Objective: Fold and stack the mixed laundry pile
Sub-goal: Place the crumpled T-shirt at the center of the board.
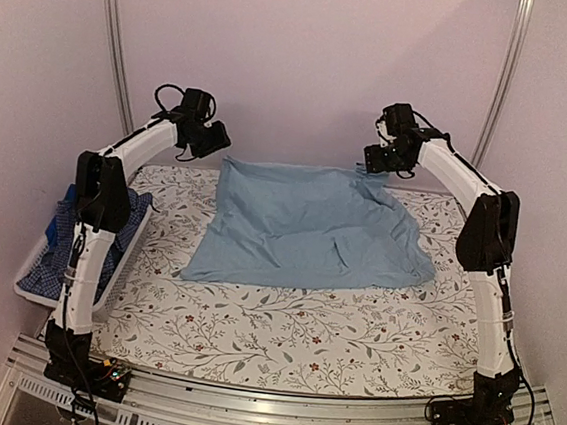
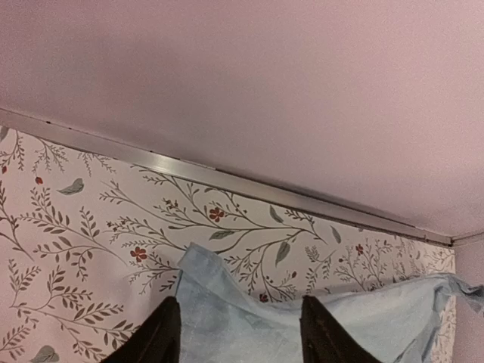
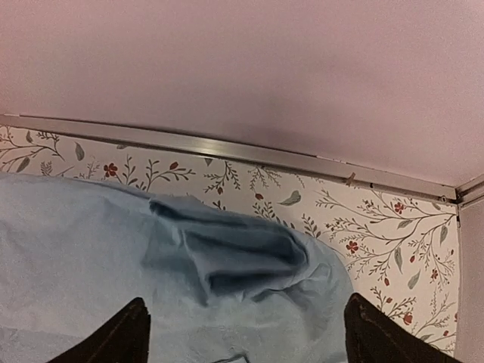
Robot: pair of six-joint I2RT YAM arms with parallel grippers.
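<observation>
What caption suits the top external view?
Left pincer and right pincer poised at far corners of the spread light-blue shirt.

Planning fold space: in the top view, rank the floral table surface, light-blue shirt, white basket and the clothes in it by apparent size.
1. floral table surface
2. light-blue shirt, spread flat
3. white basket, partly behind the left arm
4. clothes in the basket, partly hidden

The left gripper point(image 2: 240, 339) holds its dark fingers point(image 2: 160, 336) spread. The light-blue shirt point(image 2: 363, 318) lies between and beyond them, its corner ahead on the floral tablecloth point(image 2: 68, 227). A metal rail point(image 2: 227, 181) runs farther off.
</observation>
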